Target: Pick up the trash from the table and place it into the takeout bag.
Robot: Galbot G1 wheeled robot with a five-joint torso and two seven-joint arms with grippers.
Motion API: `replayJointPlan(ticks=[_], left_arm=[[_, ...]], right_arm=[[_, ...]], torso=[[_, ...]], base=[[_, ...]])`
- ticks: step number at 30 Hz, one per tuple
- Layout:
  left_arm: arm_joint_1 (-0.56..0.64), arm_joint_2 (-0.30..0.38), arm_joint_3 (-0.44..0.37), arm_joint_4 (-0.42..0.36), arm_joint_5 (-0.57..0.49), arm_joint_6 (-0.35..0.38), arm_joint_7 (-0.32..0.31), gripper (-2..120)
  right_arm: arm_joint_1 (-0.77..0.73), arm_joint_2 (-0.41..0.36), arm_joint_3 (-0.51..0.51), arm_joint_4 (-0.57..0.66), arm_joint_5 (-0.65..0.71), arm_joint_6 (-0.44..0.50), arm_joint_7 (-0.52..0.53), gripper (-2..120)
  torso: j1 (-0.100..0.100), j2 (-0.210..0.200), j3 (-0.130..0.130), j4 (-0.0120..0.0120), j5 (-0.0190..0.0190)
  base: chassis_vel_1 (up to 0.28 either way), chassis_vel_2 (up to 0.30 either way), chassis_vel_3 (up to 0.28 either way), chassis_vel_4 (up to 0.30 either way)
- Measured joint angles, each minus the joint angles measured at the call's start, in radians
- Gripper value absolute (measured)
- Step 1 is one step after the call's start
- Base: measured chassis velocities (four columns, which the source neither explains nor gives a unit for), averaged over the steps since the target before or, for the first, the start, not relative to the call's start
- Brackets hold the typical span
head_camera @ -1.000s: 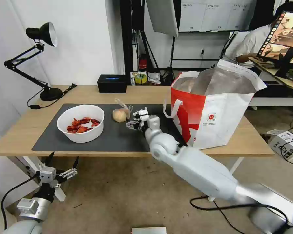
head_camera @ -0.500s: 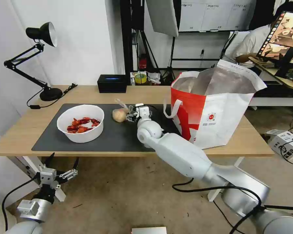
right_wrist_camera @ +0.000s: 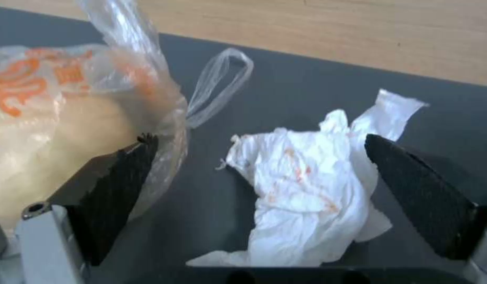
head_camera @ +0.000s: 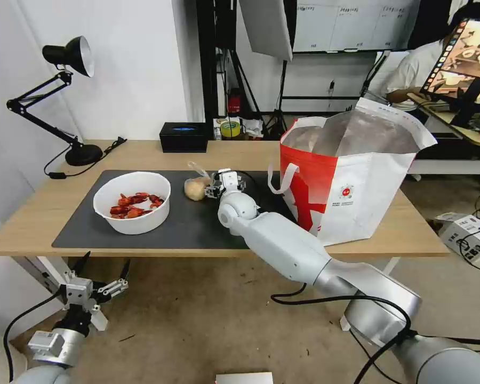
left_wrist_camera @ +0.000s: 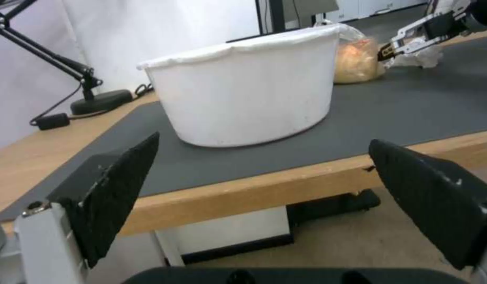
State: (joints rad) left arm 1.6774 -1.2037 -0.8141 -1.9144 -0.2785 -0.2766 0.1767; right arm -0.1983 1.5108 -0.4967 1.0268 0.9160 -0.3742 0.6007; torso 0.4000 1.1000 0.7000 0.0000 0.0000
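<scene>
The two black ribbed fingers (right_wrist_camera: pixel 122 185) of the right gripper (right_wrist_camera: pixel 265 197) are standing wide apart over the dark mat (right_wrist_camera: pixel 285 98), straddling the crumpled white tissue (right_wrist_camera: pixel 306 193), which is lying between them with faint orange stains on it. One finger is pressing against the clear bag with the tan bun (right_wrist_camera: pixel 70 130); the other is sitting just beyond the tissue's far edge, and whether it is touching the tissue cannot be told. In the head view the right gripper (head_camera: pixel 225 186) is hovering low over the mat at about 3 o'clock from the bun bag (head_camera: pixel 196 186), its arm reaching in from the lower right.

The white bowl of red crayfish shells (head_camera: pixel 133 201) is sitting on the mat at about 9 o'clock from the bun bag. The red-and-white takeout bag (head_camera: pixel 352 176) is standing upright at the table's (head_camera: pixel 144 152) right end, at 3 o'clock from the gripper, its foil-lined mouth gaping open.

The left gripper (head_camera: pixel 93 290) is hanging below the table's front edge at roughly 7 o'clock from the bowl, its fingers (left_wrist_camera: pixel 117 189) spread wide and holding nothing. A black desk lamp (head_camera: pixel 64 96) and a black box (head_camera: pixel 184 137) are standing along the table's back edge.
</scene>
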Motion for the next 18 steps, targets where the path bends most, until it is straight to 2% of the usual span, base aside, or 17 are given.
replayJointPlan(ticks=[6,18], left_arm=[[0.000,-0.004,0.002,0.000,0.003,-0.002,0.001,100],[-0.002,-0.003,0.000,-0.003,0.001,-0.005,0.002,100]], right_arm=[[-0.012,-0.002,0.018,0.010,-0.009,0.000,-0.001,100],[-0.044,-0.066,0.040,0.081,-0.001,-0.012,0.019,100]], torso=[[0.000,0.000,0.000,0.0000,0.0000],[0.000,0.000,0.000,-0.0002,0.0001]], base=[[0.000,0.000,0.000,0.000],[0.000,0.000,0.000,0.000]])
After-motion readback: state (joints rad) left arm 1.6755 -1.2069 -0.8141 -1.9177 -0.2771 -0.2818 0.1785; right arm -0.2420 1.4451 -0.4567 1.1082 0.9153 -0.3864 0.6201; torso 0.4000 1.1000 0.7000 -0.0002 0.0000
